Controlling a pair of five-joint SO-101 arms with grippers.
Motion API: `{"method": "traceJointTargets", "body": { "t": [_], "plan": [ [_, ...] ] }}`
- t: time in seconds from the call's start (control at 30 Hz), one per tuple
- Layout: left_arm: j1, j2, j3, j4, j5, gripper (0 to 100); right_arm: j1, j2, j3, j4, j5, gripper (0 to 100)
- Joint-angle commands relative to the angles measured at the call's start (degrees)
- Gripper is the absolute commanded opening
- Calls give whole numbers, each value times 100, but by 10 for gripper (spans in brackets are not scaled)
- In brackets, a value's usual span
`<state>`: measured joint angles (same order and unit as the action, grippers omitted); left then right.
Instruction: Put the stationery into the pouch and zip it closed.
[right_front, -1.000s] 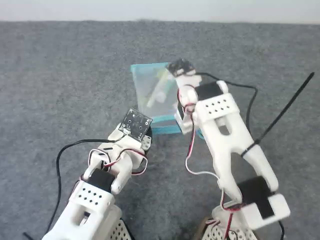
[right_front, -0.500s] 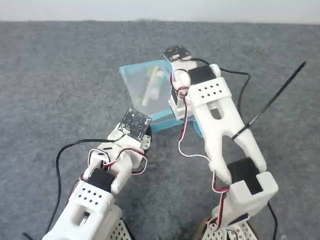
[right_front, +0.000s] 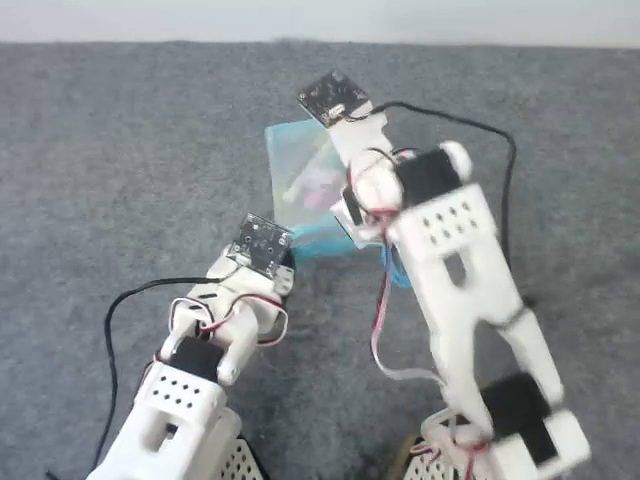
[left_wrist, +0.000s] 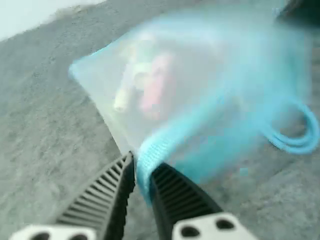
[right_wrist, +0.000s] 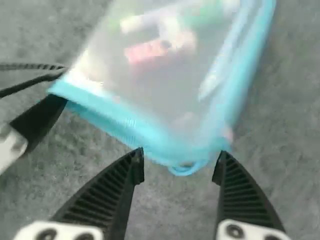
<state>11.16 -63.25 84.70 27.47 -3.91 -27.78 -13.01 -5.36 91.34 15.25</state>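
**A:** What do we get from above?

**B:** The right arm (right_front: 450, 230) has risen within the last second. Its wrist now sits farther out over the pouch (right_front: 300, 175), which has slid and turned a little on the grey desk (right_front: 110, 140). The left arm (right_front: 225, 320) has edged sideways with it.

**A:** And the left wrist?

**B:** We see the left tool (left_wrist: 142, 167) clenched on the pouch's blue hem, which comes up between its two jaws. The stationery (left_wrist: 147, 90) lies inside the pouch, beyond the tips, as a pink piece and some pale ones. A blue loop (left_wrist: 295, 132) trails off the hem, well to one side of this tool.

**A:** Then the right wrist.

**B:** The right tool (right_wrist: 180, 156) is released, with its jaws spread wide. The pouch's blue edge is just ahead of it, and the blue loop sits between the tips, apparently untouched.

**A:** So what does the shift mean for us?

**B:** We judge the filling done and the closing in hand. One tool anchors the hem and the other has just risen above the loop. We cannot tell how far the zip is already run. Next we want the right tool to pinch that loop and draw it along the hem while the left grips firmly, or the pouch simply drags.
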Motion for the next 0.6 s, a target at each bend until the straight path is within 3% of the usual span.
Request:
{"method": "traceJointTargets", "body": {
  "t": [0.0, 0.37, 0.57],
  "plan": [
    [-448, -53, -207, -193, 325, 12, 84, -796, 738, -312, 202, 217],
    [-448, -53, -189, -158, 308, 12, 92, -2220, 4484, -2765, 176, 217],
    [-448, -53, -189, -158, 308, 12, 101, -2695, 5565, -3662, 220, 217]
  ]
}}
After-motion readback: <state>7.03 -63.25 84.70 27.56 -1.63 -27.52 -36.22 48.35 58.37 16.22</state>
